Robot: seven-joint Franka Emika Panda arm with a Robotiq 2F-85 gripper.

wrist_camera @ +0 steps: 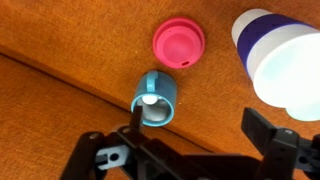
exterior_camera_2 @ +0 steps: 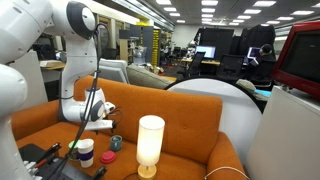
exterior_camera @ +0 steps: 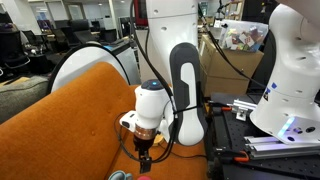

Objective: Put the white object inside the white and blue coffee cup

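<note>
In the wrist view a small white object [wrist_camera: 149, 102] sits inside a short teal-blue cylinder [wrist_camera: 153, 100] on the orange sofa seat. The white and blue coffee cup [wrist_camera: 280, 55] stands at the upper right and also shows in an exterior view [exterior_camera_2: 86, 152]. My gripper [wrist_camera: 193, 128] is open and empty, hovering over the seat. Its left finger is close beside the teal cylinder and its right finger is below the cup. The gripper also shows in both exterior views [exterior_camera: 145, 157] [exterior_camera_2: 103, 125], pointing down.
A pink lid [wrist_camera: 178, 44] lies flat on the seat between cylinder and cup, also visible in an exterior view [exterior_camera_2: 110, 157]. A tall white lamp-like cylinder [exterior_camera_2: 150, 145] stands on the sofa front. The sofa backrest [exterior_camera: 70, 100] rises behind. Black equipment [exterior_camera: 240, 135] sits beside the sofa.
</note>
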